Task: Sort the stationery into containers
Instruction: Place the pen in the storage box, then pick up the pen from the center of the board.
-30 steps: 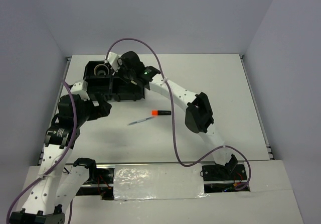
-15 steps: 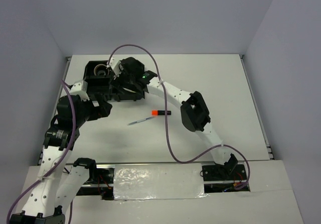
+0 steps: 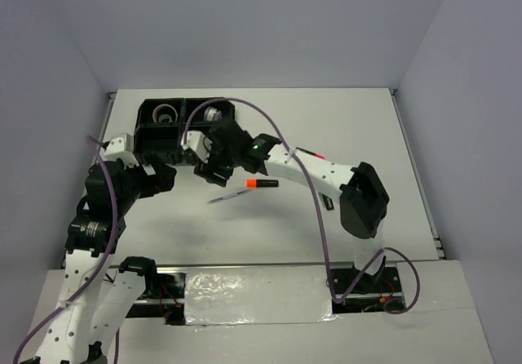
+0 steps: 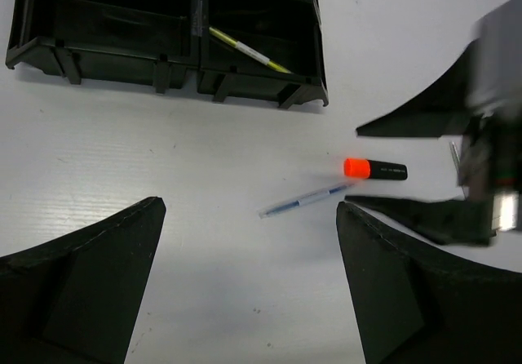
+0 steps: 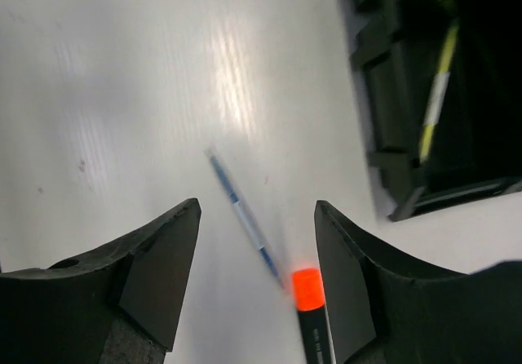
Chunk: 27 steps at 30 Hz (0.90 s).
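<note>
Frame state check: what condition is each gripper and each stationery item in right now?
Left gripper: open, empty, above the table.
Right gripper: open, empty, over the blue pen.
Orange-ended marker: lying on table, unsorted.
Blue pen: lying on table, unsorted.
Yellow-green stick: lying in tray's near-right compartment.
Tape roll: in tray's far-left compartment.

Robotics lab; bare grey walls (image 3: 261,21) box in a white table (image 3: 367,135); 2 cabled robot arms (image 3: 306,162) bolted on.
</note>
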Tool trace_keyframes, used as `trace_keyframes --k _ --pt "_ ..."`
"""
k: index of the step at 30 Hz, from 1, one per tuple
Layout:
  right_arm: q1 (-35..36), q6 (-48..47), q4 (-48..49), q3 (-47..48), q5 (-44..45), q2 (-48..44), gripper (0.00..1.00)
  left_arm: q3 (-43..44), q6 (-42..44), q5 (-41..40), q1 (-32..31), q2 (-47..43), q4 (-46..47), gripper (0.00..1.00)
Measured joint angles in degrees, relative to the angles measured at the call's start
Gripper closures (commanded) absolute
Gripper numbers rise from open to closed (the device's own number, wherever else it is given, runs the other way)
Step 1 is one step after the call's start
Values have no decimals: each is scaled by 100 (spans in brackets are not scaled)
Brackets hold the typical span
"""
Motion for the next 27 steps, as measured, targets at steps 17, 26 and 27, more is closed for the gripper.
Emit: trace_keyframes --k 17,26,27 --pt "129 -411 -577 -267 562 1388 39 -2 2 63 0 199 2 1" --pt "-68 -396 -531 -179 120 1679 73 -7 2 63 0 199 2 1" --pt "-83 -387 -525 -184 68 1679 80 -7 2 63 0 199 4 1"
